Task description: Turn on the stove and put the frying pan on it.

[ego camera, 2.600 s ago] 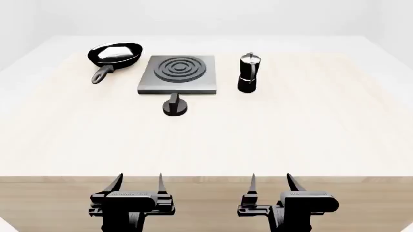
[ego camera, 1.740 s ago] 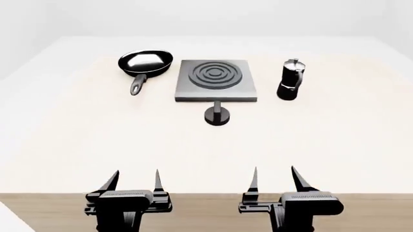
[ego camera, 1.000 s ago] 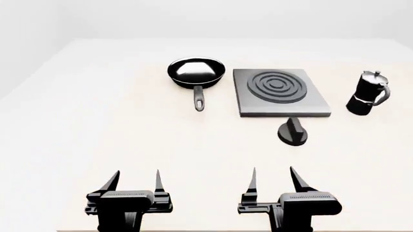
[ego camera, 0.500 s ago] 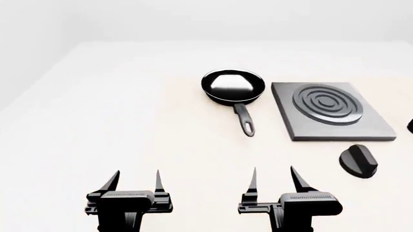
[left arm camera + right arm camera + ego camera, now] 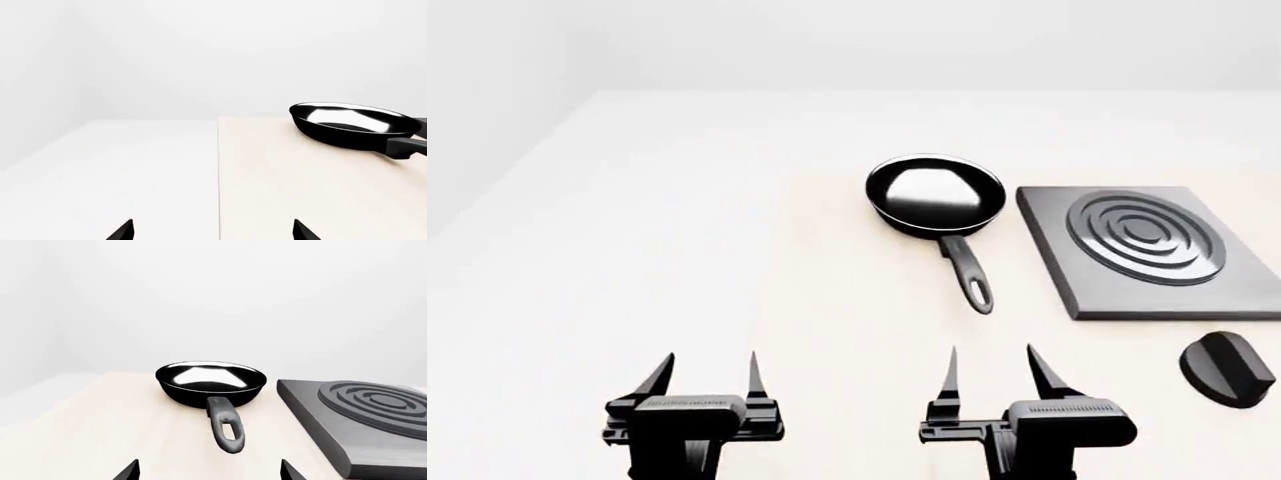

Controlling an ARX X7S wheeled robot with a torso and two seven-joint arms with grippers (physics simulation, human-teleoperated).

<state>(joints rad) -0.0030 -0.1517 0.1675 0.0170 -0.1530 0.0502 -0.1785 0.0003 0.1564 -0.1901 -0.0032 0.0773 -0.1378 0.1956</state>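
The frying pan [image 5: 936,193] sits flat on the table [image 5: 694,250], a bit past the middle of the head view toward 1 o'clock. It is round and black, and its inside is shiny. Its long handle [image 5: 968,275] points back toward the robot, at about 5 o'clock from the bowl, and it has a hole at its end. In the right wrist view the frying pan [image 5: 211,381] is straight ahead with the handle coming toward the camera. In the left wrist view the frying pan [image 5: 355,125] is off to one side, partly cut by the edge.

The stove [image 5: 1154,250] lies just beside the pan, at 3 o'clock from it. They are not touching. It is a flat dark grey square with raised rings on top. Its round black knob [image 5: 1226,368] rests on the table near the stove's near edge, at about 5 o'clock from the rings.

The left gripper [image 5: 702,375] hangs low at 7 o'clock, with its fingers spread apart and nothing in them. The right gripper [image 5: 994,372] hangs at 5 o'clock, also spread wide and holding nothing. Both are well apart from the pan.
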